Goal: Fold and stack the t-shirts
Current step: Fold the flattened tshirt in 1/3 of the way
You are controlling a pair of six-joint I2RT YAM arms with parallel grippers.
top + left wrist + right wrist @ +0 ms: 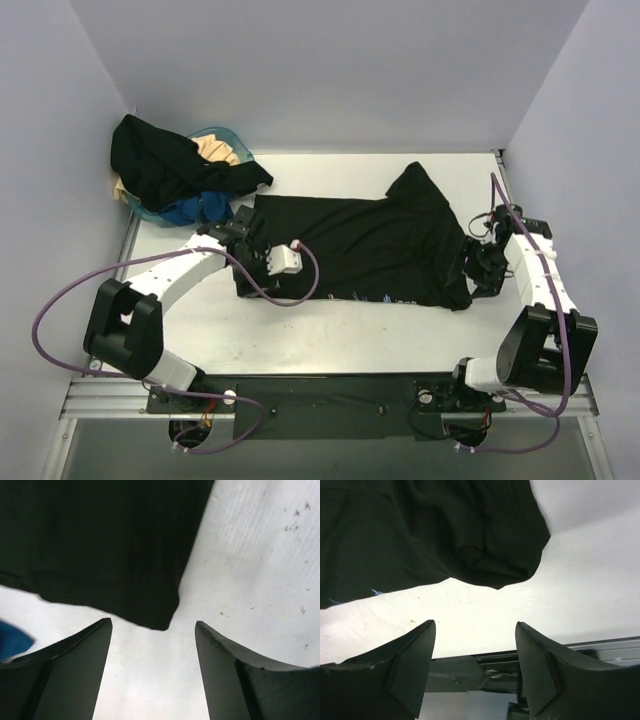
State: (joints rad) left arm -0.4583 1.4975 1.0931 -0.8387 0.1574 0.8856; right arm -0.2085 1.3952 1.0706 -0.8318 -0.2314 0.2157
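A black t-shirt [360,250] lies spread on the white table [330,335], with a small blue print at its near hem [385,297]. My left gripper [234,228] is open and empty at the shirt's left corner. In the left wrist view the corner [100,545] ends just ahead of the gripper [153,630], apart from both fingers. My right gripper [474,272] is open and empty at the shirt's right edge. In the right wrist view the cloth [420,535] lies ahead of the gripper [475,630], untouched. More t-shirts sit in a pile at the back left: black [160,160], cream [215,150] and blue [190,210].
A teal plastic basket [228,134] stands at the back left corner under the pile. Grey walls close in the table at the back and both sides. A metal rail [600,647] runs along the near table edge. Blue cloth [12,640] shows beside my left finger.
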